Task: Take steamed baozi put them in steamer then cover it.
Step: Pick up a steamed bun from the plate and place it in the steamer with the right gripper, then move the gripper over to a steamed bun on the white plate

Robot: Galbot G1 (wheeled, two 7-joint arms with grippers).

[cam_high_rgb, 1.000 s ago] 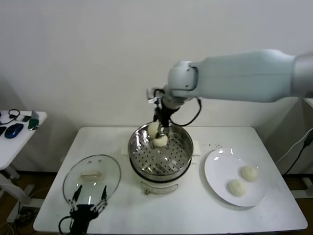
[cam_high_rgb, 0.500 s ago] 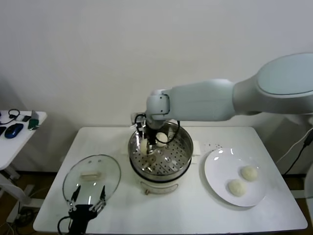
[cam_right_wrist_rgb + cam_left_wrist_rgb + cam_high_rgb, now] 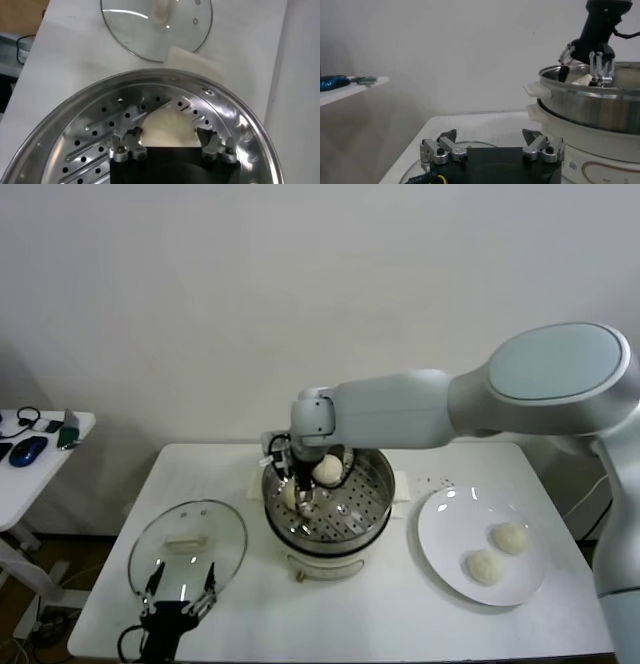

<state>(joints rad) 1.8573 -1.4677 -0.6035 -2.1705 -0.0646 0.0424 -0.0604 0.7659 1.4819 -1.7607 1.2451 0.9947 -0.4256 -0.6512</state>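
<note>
Right end effector (image 3: pixel 300 491) lowered inside round shiny steel steamer (image 3: pixel 372 506) at bench (image 3: pixel 400 624) centre, fingers spread around cream-white dough baozi (image 3: pixel 167 128) resting on perforated floor at 9 o'clock side; grip appears released. Second baozi (image 3: pixel 327 469) seen at 12 o'clock inside basket. Two more baozi (image 3: pixel 509 537) left on flat white plate (image 3: pixel 440 544), 3 o'clock of steamer. Round clear glass cover (image 3: pixel 187 546) lies flat at 8 o'clock. Left end effector (image 3: pixel 491 147) parked open just beside cover, gripping nothing.
</note>
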